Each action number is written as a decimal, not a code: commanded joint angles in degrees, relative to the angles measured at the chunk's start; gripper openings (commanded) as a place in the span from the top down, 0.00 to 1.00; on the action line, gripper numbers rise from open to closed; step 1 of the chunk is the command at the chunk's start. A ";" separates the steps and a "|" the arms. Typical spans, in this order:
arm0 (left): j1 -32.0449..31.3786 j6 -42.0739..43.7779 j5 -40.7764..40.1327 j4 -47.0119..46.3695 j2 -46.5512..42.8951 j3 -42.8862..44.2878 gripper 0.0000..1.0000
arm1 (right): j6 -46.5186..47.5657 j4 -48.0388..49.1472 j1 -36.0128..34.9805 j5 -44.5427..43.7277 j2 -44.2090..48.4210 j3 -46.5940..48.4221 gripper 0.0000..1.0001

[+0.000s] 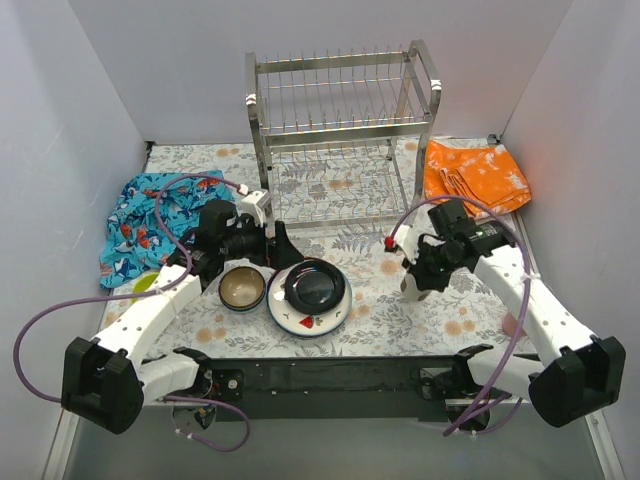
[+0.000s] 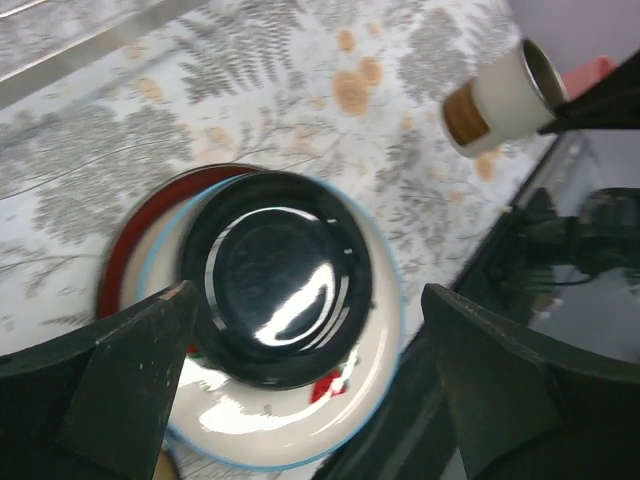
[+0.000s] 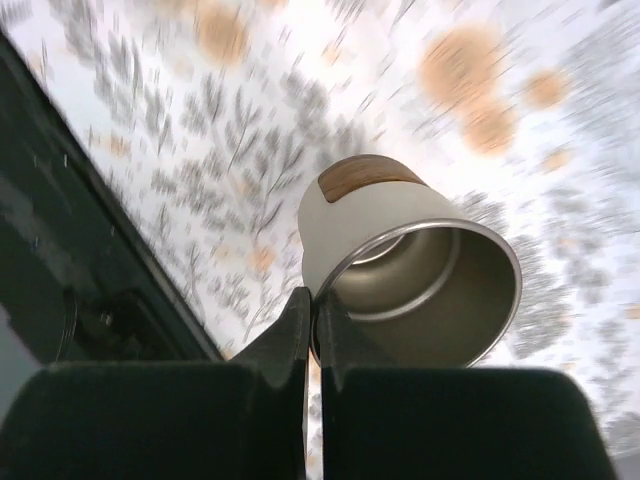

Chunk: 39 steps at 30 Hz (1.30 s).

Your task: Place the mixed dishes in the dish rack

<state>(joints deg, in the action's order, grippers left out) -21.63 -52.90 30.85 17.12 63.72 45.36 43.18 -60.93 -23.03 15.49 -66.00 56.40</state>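
Your right jaws are clenching on a thin bite of the steel cup's rim. The cup is hanging tilted, low over the table, in front of the dish rack toward its right posts. I cannot tell whether it is touching down. With so little wall pinched, it could be swinging or slipping free as you are lifting, or clipping a rack wire going in. Your left jaws are standing released over the black plate, which is sitting on the white plate in front of the rack's left half. Closing there is catching only air.
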 commanded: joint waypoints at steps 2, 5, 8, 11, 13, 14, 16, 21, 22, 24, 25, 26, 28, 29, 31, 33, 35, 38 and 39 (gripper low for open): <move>-2.63 -12.73 13.87 -11.91 3.06 2.88 0.02 | -10.30 11.76 -0.88 2.98 7.80 8.20 0.99; -2.81 -20.47 20.90 -19.72 5.53 2.97 0.02 | -11.89 17.57 -2.37 -1.93 11.50 5.83 0.99; -2.98 -26.09 21.53 -23.70 7.81 3.76 0.02 | -11.45 24.58 -2.90 -6.15 16.15 0.22 0.99; -2.98 -31.98 21.54 -25.47 10.54 4.99 0.02 | -9.61 36.16 -4.48 -9.49 23.00 -8.39 0.99; -2.98 -34.80 20.05 -25.13 12.03 6.49 0.02 | -6.29 41.91 -6.40 -11.09 26.86 -13.14 0.99; -2.98 -37.33 19.69 -25.04 13.69 7.19 0.02 | -5.13 46.64 -7.11 -12.22 27.76 -17.16 0.99; -2.98 -39.28 19.16 -24.86 15.54 8.68 0.02 | -2.85 51.41 -9.21 -13.28 29.69 -20.53 0.99; -5.00 -46.39 12.84 -25.21 19.59 8.25 0.02 | 4.10 65.30 -14.76 -14.51 31.98 -30.01 0.99; -5.35 -47.37 12.05 -25.99 20.21 7.90 0.02 | 5.24 67.50 -17.12 -15.13 32.59 -31.43 0.99; -6.40 -49.30 10.38 -26.53 21.96 8.25 0.02 | 8.14 74.52 -19.59 -18.99 33.12 -36.07 0.99; -6.67 -50.18 9.24 -26.44 22.49 8.51 0.02 | 9.02 77.42 -22.12 -20.13 33.30 -37.58 0.99; -6.93 -51.50 8.10 -26.09 23.11 9.30 0.02 | 9.81 83.89 -23.63 -23.10 33.30 -39.51 0.99; -7.73 -55.00 5.89 -25.48 25.99 10.70 0.02 | 13.06 90.34 -28.44 -26.19 32.34 -43.72 0.99; -7.90 -56.50 4.67 -24.87 27.14 12.45 0.02 | 14.29 95.33 -29.96 -28.64 31.73 -44.79 0.99; -8.61 -61.41 2.38 -22.76 30.21 14.57 0.02 | 16.23 99.14 -33.29 -30.51 29.71 -46.72 0.99; -9.74 -62.84 2.11 -22.58 31.54 17.29 0.02 | 17.02 102.84 -34.71 -33.14 27.77 -47.17 0.99; -10.71 -64.95 1.67 -21.79 32.86 18.70 0.02 | 17.99 106.95 -36.21 -36.73 23.91 -47.17 0.99; -12.21 -66.36 0.62 -20.12 33.13 20.02 0.02 | 18.78 113.82 -37.18 -43.42 17.06 -46.21 0.99; -12.47 -66.54 0.61 -19.94 33.31 19.94 0.02 | 19.05 115.49 -37.35 -44.91 13.56 -45.77 0.99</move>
<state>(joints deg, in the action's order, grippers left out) -32.42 -112.71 33.43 -5.10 97.97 62.78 59.20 37.52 -59.35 -18.61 -45.32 8.75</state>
